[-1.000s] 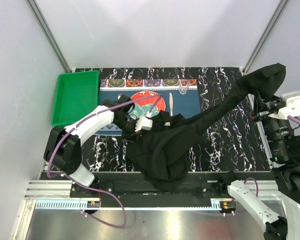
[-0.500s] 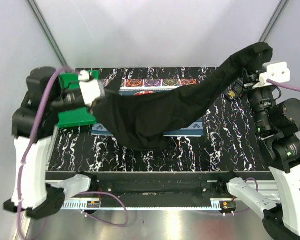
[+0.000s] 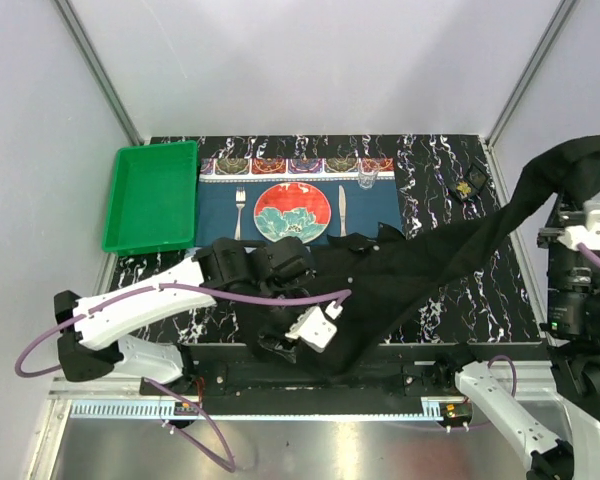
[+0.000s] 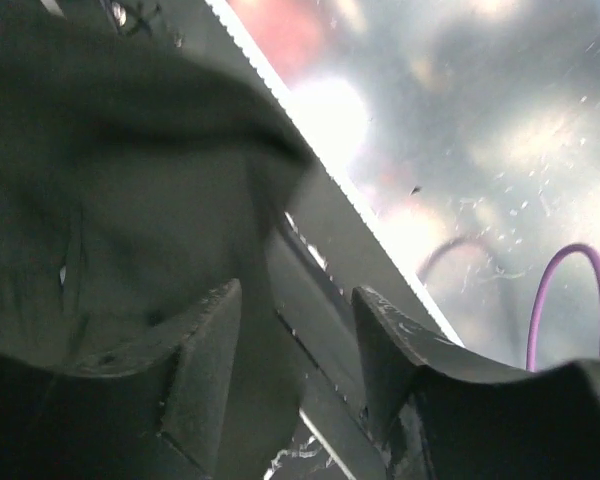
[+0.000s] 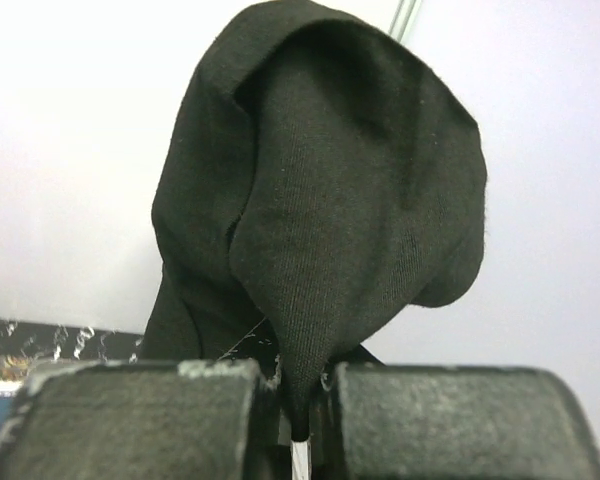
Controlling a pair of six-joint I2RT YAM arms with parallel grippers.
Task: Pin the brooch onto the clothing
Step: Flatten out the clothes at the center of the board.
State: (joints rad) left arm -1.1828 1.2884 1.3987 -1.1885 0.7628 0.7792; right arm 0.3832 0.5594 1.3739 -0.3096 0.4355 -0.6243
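The clothing [image 3: 420, 260], a black shirt, stretches from the table's front edge up to the far right. There my right gripper [image 5: 298, 415] is shut on a fold of the shirt [image 5: 320, 200] and holds it high. My left gripper [image 3: 285, 343] lies low at the shirt's near end by the table's front edge. Its fingers [image 4: 205, 350] stand apart with black cloth and the table edge between them, and black cloth [image 4: 100, 200] bunches just beside the left one. The brooch [image 3: 467, 187], small and golden, lies on the table at the back right, apart from the shirt.
A green tray [image 3: 150, 195] sits at the back left. A blue placemat [image 3: 380, 205] carries a red plate [image 3: 291, 211], a fork [image 3: 238, 212], a knife [image 3: 343, 208] and a small glass [image 3: 368, 180]. The table is black marble [image 3: 460, 300] with a metal rail along its front edge.
My left arm dropped from high on the left to the table's front edge and its jaws opened off the shirt. My right arm swung right, still holding the cloth.
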